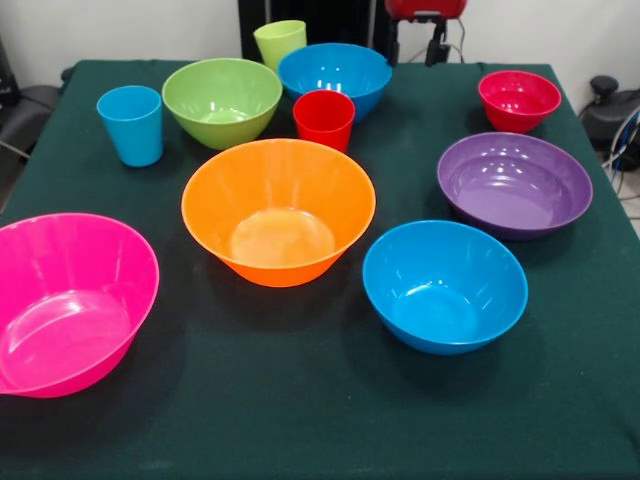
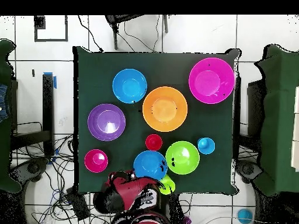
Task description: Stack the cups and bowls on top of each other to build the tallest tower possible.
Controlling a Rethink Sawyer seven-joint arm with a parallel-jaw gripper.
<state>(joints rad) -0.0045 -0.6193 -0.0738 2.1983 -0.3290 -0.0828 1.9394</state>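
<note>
Overhead, the red and black arm [image 2: 129, 192] sits folded above its base, behind the glossy blue plastic bowl [image 2: 150, 164]; whether its gripper [image 1: 436, 45] is parted or closed cannot be told.

Arm [image 2: 129, 192] drawn back, hand [image 1: 436, 45] high.

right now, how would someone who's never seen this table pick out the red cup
Start at the big orange bowl in the middle of the green table. Just behind it, toward the robot, the red cup stands upright between the lime green bowl and a blue bowl. It is a tall tapered tumbler, unlike the wide small red bowl far to one side.
</note>
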